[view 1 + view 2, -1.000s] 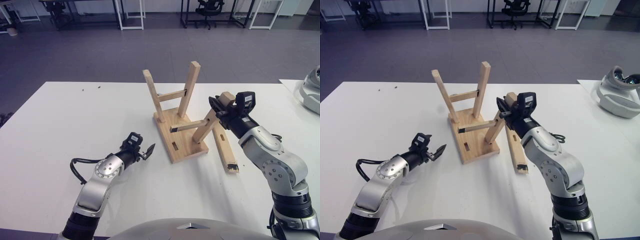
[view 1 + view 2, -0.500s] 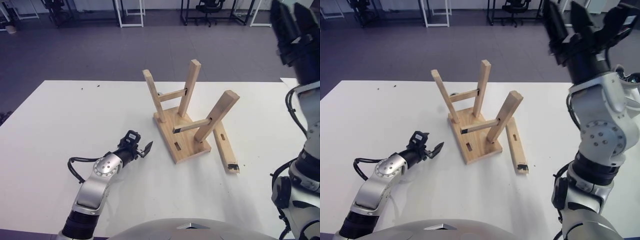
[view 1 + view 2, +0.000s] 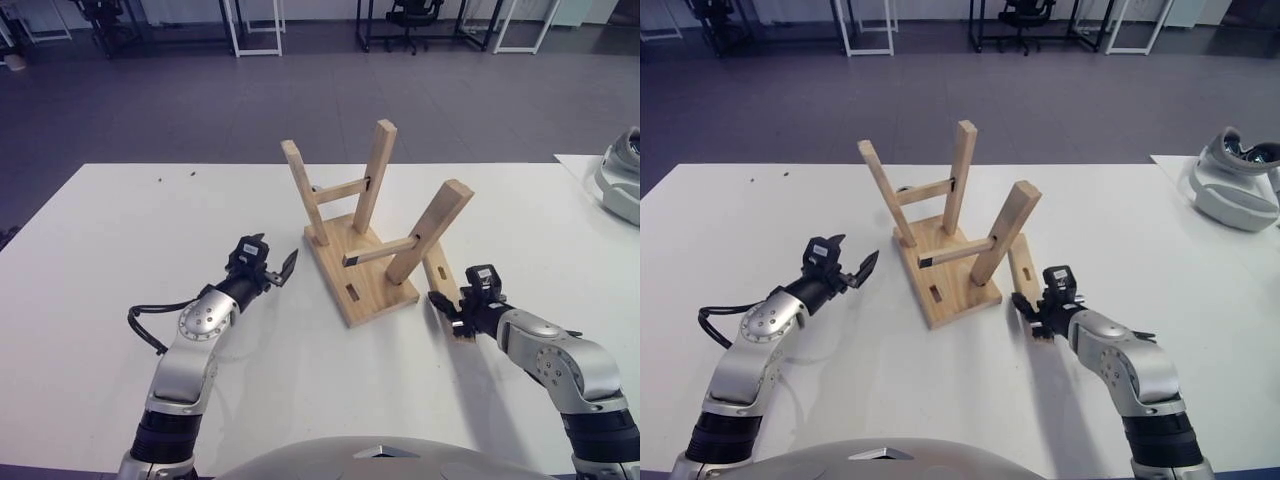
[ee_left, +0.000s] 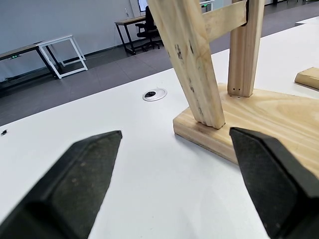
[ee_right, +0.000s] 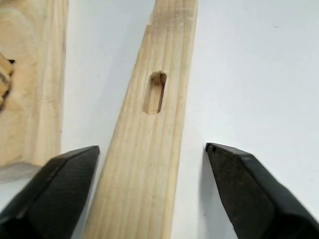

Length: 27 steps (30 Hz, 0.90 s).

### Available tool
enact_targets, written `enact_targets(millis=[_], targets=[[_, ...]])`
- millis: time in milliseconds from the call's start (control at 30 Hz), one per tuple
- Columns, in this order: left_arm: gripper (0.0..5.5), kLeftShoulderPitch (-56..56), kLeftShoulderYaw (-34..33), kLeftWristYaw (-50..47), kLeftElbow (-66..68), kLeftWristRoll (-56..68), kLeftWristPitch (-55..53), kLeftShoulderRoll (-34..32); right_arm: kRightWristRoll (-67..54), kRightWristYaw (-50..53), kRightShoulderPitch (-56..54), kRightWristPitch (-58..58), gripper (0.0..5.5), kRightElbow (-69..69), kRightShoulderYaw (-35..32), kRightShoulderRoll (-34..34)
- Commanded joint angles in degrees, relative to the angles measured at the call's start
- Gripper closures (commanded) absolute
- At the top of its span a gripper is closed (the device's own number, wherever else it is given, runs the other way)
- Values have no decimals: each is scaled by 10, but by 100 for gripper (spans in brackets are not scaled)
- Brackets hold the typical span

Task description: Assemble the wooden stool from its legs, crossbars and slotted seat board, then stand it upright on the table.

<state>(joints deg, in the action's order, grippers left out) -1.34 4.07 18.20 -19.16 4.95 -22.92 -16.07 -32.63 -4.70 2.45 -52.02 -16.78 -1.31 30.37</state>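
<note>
The slotted seat board [image 3: 362, 280] lies flat on the white table [image 3: 120, 230] with three legs [image 3: 372, 175] standing up from it, the two far ones joined by a crossbar, the nearest holding another crossbar with a free end. The nearest leg [image 3: 432, 230] leans outward. A fourth leg [image 3: 438, 275] lies loose on the table beside the board, its slot [image 5: 155, 92] facing up. My right gripper [image 3: 447, 314] is open at the near end of this leg, with one finger [image 5: 55, 194] on each side. My left gripper [image 3: 277, 270] is open, low over the table, just left of the board [image 4: 259, 119].
A white headset [image 3: 622, 185] rests at the table's far right edge. A round metal grommet [image 4: 154, 94] sits in the tabletop behind the board. Bare tabletop spreads to the left and front. Desks and a chair stand on the floor beyond.
My right arm left the top of the leaning leg, swung high, then came down over the loose leg's near end. My left gripper moved forward and closer to the board.
</note>
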Motion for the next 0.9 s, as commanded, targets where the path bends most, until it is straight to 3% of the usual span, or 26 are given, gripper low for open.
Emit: enact_targets(millis=[33, 267, 400, 467, 567, 700, 800, 900], targets=[[150, 6, -6, -1, 0, -1, 5, -2, 49, -10, 4, -7, 210, 6, 31, 6], [150, 61, -75, -15, -49, 63, 27, 26, 99, -20, -14, 33, 336, 42, 10, -5], [150, 185, -164, -52, -92, 205, -26, 53, 142, -33, -119, 189, 341, 76, -68, 19], [150, 279, -203, -95, -97, 358, -90, 74, 173, -67, -214, 274, 341, 86, -80, 63], [150, 424, -219, -125, -51, 512, -142, 85, 221, -155, -341, 395, 341, 30, -9, 83], [150, 514, -219, -150, 14, 591, -152, 103, 283, -216, -420, 504, 341, -12, 102, 31], [150, 525, -200, -153, 19, 612, -160, 102, 273, -226, -434, 530, 341, -16, 106, -3], [200, 517, -201, -158, 4, 622, -155, 92, 274, -236, -429, 533, 341, 1, 92, -11]])
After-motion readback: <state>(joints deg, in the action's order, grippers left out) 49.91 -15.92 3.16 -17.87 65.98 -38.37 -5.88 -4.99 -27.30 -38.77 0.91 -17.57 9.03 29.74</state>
